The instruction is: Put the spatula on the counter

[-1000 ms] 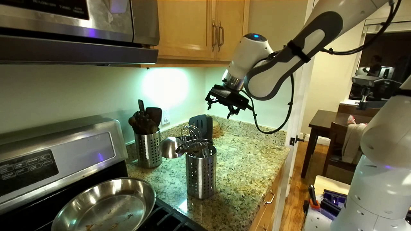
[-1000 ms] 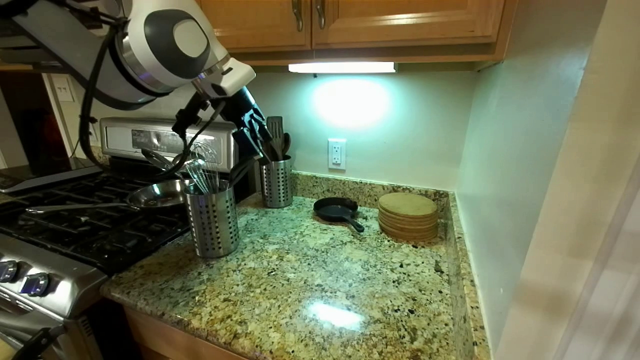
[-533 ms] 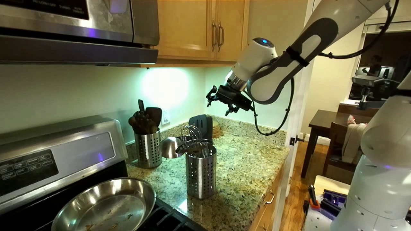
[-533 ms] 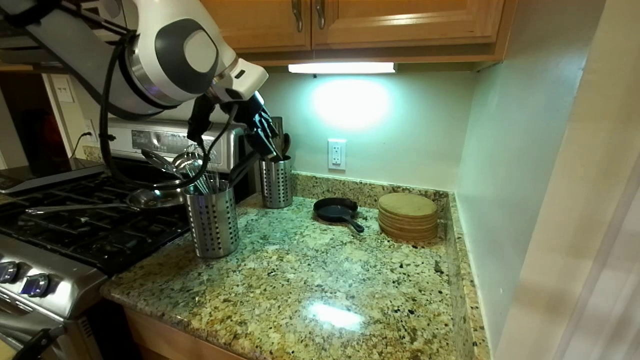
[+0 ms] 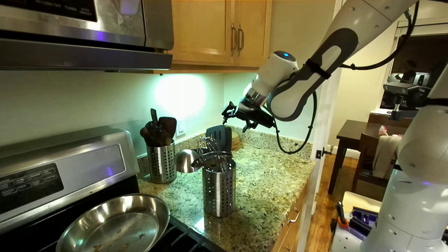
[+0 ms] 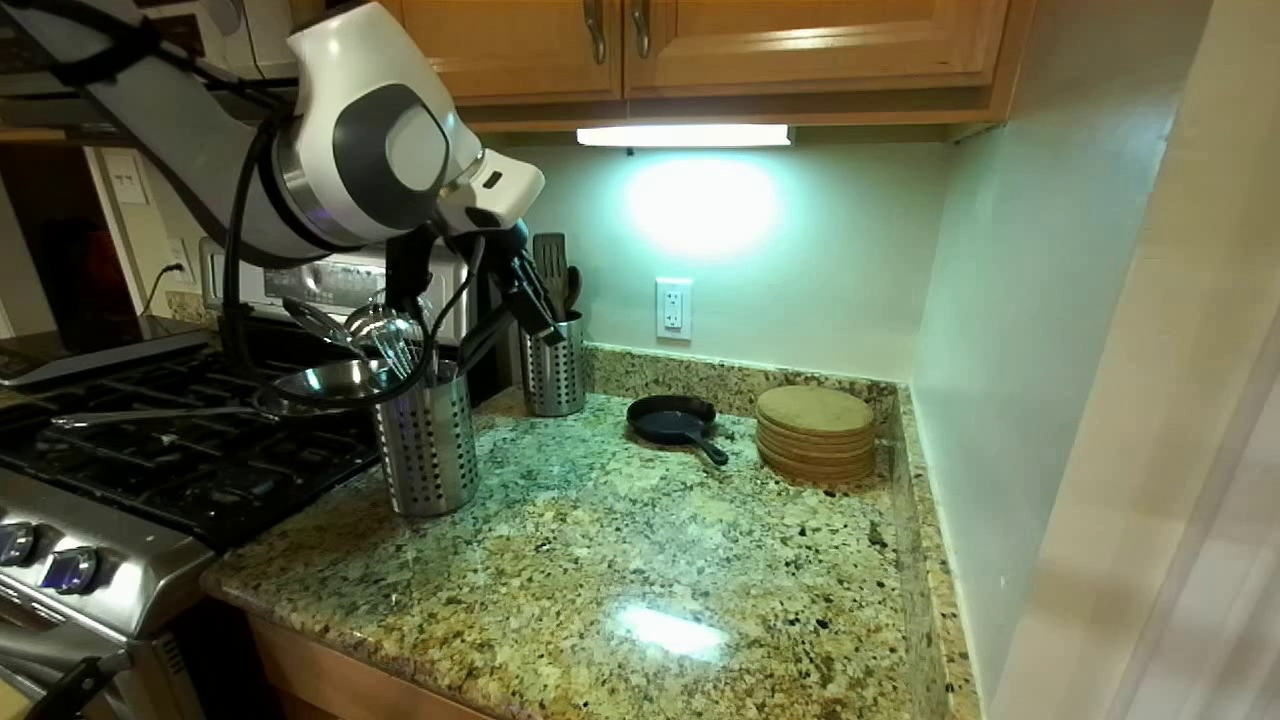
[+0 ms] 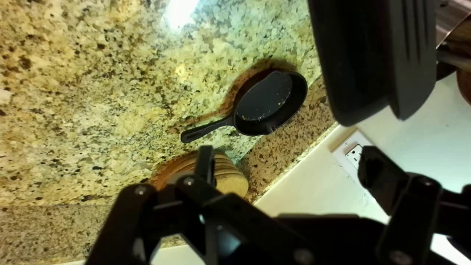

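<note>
Your fingers [image 7: 381, 176] stand spread wide along the bottom of the wrist view, one left of centre, one lower right. In an exterior view your gripper [image 5: 234, 126] hangs over the counter [image 5: 273, 182], just right of centre. A slotted spatula [image 5: 214, 132] and a plain spatula [image 5: 229, 140], both black, heads up in the front holder [image 5: 219, 192], mid-frame. Can't tell which one your task names. Both also show at the upper right of your wrist view. Skillet [image 7: 263, 96] on the counter there, right of centre; tan discs [image 7: 232, 183] below it, partly behind a finger. Steel pan [image 5: 127, 227], lower left of an exterior view; rear holder [image 5: 161, 162] left of centre.
</note>
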Robot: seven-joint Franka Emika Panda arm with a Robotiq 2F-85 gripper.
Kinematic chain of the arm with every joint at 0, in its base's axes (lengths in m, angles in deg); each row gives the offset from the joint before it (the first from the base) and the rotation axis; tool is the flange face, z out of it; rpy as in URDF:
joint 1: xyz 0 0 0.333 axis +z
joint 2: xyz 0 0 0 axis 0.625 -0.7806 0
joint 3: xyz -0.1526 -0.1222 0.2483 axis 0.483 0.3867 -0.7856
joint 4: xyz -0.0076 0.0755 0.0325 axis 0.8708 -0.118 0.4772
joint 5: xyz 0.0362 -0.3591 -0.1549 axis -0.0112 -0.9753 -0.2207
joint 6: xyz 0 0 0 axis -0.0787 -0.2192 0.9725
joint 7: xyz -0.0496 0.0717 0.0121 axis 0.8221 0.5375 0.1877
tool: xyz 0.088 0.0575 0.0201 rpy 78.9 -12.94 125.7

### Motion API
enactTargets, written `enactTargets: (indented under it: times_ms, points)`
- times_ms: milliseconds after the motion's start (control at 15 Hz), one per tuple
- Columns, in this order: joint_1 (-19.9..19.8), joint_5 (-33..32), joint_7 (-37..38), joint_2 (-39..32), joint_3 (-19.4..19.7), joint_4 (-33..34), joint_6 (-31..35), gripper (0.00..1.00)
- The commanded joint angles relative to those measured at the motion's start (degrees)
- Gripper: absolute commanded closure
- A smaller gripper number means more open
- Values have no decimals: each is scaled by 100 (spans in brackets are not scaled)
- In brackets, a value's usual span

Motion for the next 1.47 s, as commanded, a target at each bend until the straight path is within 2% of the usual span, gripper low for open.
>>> enactTargets:
  times_ms: [0,600,667,800,867,933,1200,1400]
  points:
    - [462,269,-484,-28,358,-151,202,0]
    - [1288,937,-1354,61,1078,-236,40,0]
    - [1052,1541,-1855,73,747,-258,39,0]
    - [1125,2079,-2289,99,716,-247,-28,0]
    - [1560,2040,-2298,94,1123,-237,-22,0]
    - [1708,2256,-2512,91,1188,-225,-24,0]
    - [2733,2932,-3302,203,1826,-210,-95,0]
    - [3150,3146,-3720,271,2150,-226,-113,0]
